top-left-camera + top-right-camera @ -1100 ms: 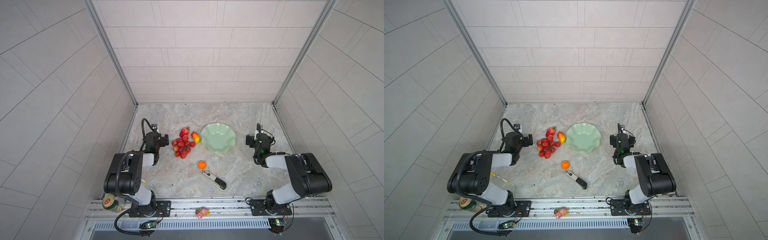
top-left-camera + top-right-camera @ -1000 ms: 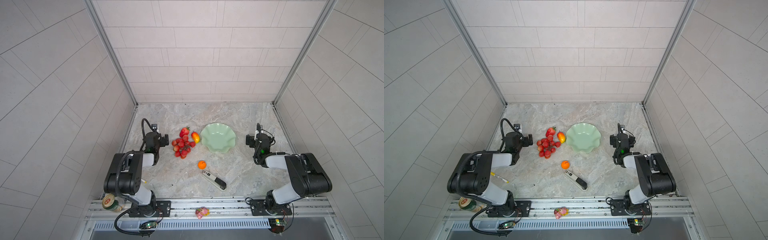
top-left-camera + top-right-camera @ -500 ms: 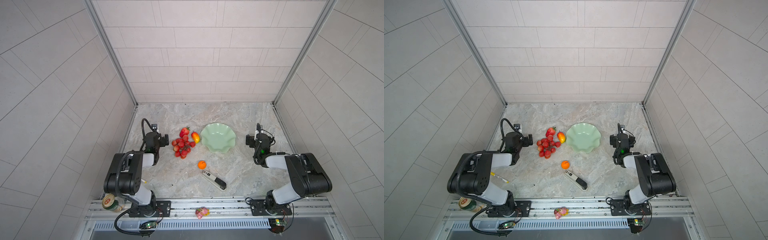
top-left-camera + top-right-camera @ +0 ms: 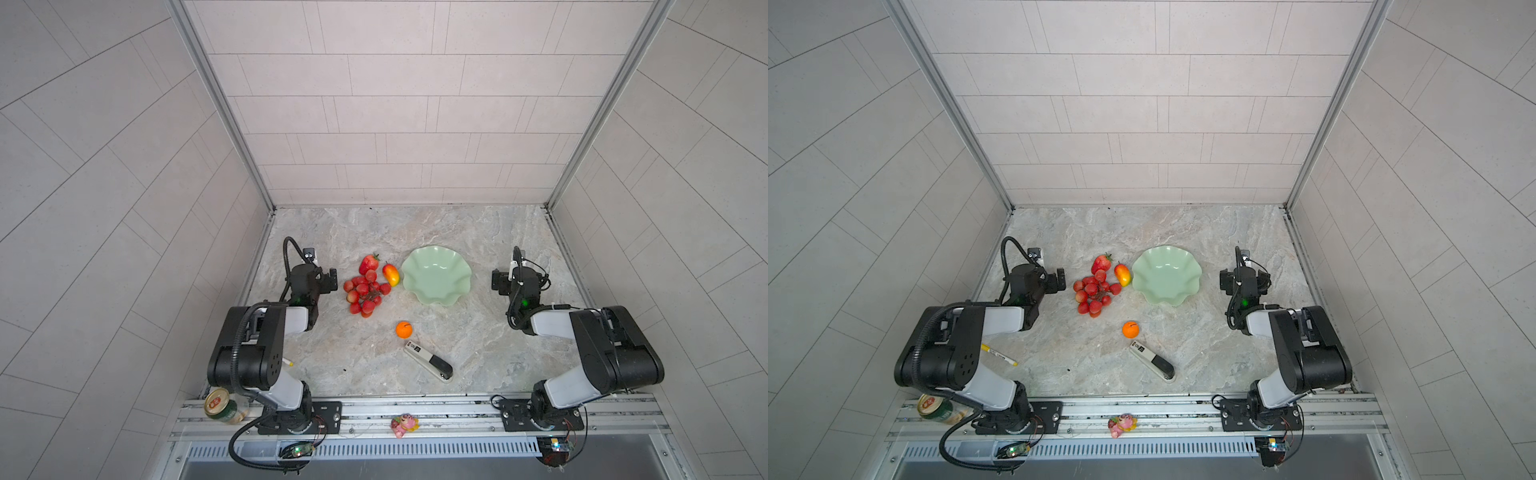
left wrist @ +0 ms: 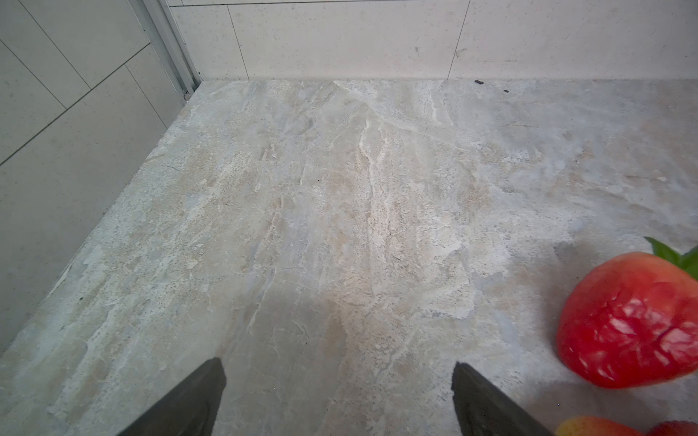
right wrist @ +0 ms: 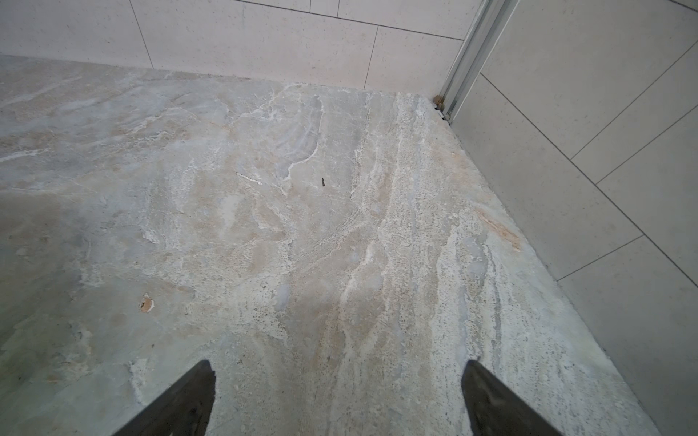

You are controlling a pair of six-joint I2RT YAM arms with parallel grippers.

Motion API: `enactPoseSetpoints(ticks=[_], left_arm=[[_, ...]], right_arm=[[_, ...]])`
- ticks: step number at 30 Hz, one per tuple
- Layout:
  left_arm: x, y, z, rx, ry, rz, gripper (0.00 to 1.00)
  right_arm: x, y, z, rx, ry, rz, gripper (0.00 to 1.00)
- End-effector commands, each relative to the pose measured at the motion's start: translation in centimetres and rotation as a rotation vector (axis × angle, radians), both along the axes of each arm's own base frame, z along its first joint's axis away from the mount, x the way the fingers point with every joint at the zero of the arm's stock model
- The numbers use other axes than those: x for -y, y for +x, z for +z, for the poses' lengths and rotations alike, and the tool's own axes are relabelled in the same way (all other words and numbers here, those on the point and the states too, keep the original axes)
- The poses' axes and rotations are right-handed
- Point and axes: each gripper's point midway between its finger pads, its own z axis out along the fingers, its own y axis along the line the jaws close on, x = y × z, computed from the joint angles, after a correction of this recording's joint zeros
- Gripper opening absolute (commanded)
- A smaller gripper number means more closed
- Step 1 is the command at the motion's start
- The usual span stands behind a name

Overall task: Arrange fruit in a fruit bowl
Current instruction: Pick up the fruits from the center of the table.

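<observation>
Left end effector (image 5: 338,381) and right end effector (image 6: 337,377) are wide apart, holding nothing — all fruit (image 4: 365,293) lies outside the bowl (image 4: 436,276).

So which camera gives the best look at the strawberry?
The left wrist view: the strawberry fills a corner, close enough to see its skin texture, though the frame cuts its leaves. Both top views show it whole but tiny, beside the grapes. The right wrist view shows only the table.
</observation>
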Motion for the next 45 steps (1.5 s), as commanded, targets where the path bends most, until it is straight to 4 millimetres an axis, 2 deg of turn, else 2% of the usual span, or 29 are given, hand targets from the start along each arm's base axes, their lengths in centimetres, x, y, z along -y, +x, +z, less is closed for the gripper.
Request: enactPoseSetpoints(ticks=[1,3,6,8,11,12,14,17,18,20,22,25,28,31,35,40,45], left_arm=[[0.3,-0.1,0.6,0.017,0.001,-0.01,1.0],[0.3,-0.2,0.8,0.025,0.001,-0.011,0.99],[-1.3,-0.4,3.6,0.032,0.01,0.091,0.94],[-2.1,-1.2,5.4,0.021,0.004,0.142,0.93],[-1.8,-2.2,8.6,0.053,-0.014,0.153,0.93],[-1.6,-2.4,9.6,0.055,-0.028,0.164,0.93],[-1.2,-2.8,10.9,0.039,-0.061,0.166,0.93],[-0.5,-3.5,12.6,-0.032,-0.095,0.177,0.94],[-0.2,-3.8,13.0,-0.063,-0.107,0.18,0.95],[0.6,-4.5,13.6,-0.132,-0.132,0.175,0.96],[1.5,-5.1,14.5,-0.213,-0.153,0.134,0.99],[2.3,-6.5,15.6,-0.353,-0.132,0.081,1.0],[2.1,-8.4,17.0,-0.424,-0.083,0.054,1.0],[1.8,-9.7,17.9,-0.407,-0.06,0.041,1.0],[2.1,-10.4,18.6,-0.355,-0.065,0.011,1.0],[2.6,-10.6,18.5,-0.377,-0.071,-0.021,1.0],[3.0,-10.5,17.8,-0.404,-0.078,-0.037,1.0]], right_arm=[[0.2,0.2,0.3,0.005,-0.009,0.0,1.0],[0.2,0.2,0.3,0.008,-0.007,0.0,1.0],[0.3,0.1,0.5,0.017,-0.007,-0.003,0.99],[1.4,-0.2,1.5,0.007,-0.03,-0.077,1.0],[1.9,-0.3,5.5,-0.042,-0.033,-0.117,1.0],[1.2,0.2,7.9,-0.016,-0.02,-0.088,1.0],[-0.5,0.1,10.8,0.01,0.007,-0.024,1.0],[-4.3,-0.4,14.0,0.044,0.033,0.11,1.0],[-6.3,-0.5,14.9,0.052,0.038,0.192,1.0],[-9.5,-0.6,16.1,0.056,0.071,0.297,1.0],[-13.3,-0.7,16.6,-0.014,0.117,0.429,1.0],[-18.4,-1.0,16.1,-0.167,0.174,0.583,1.0],[-23.1,-1.5,15.2,-0.284,0.157,0.701,1.0],[-27.7,-1.8,14.3,-0.351,0.166,0.79,1.0],[-33.7,-2.7,13.6,-0.408,0.204,0.895,0.99],[-38.6,-4.5,12.4,-0.462,0.226,0.966,0.97],[-41.1,-5.2,10.5,-0.491,0.278,0.964,0.92]])
